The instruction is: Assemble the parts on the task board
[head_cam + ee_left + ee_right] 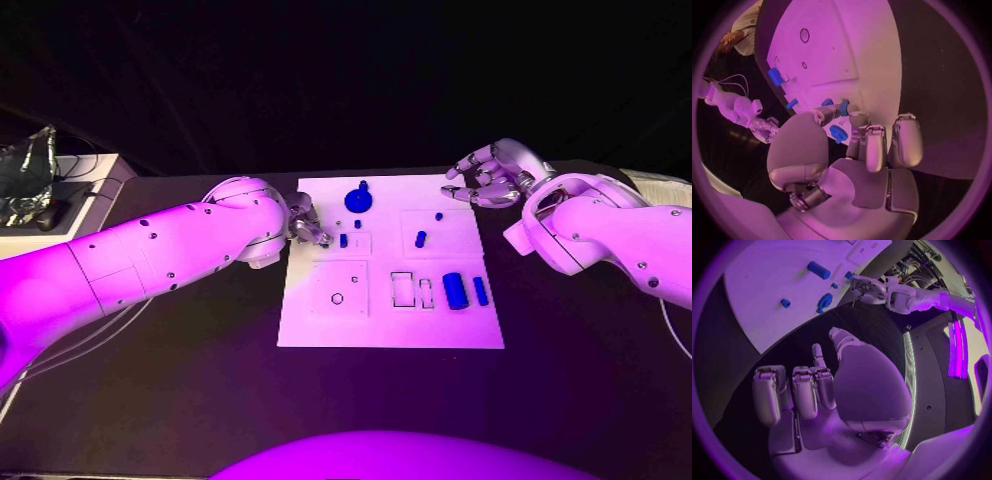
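Lying in the middle of the black surface (188, 400), the white board (382, 335) carries several blue parts: a round-headed part (358, 198) near its far edge, a small peg (420, 239) right of centre, and a cylinder (454, 290) beside a thinner bar (480, 291) toward its right edge, both long axes running near to far. The left hand (304, 222) sits at the board's left edge, fingertips curled on a small blue part (842, 107). The right hand (490, 176) hovers off the board's far right corner, fingers loosely apart, holding nothing.
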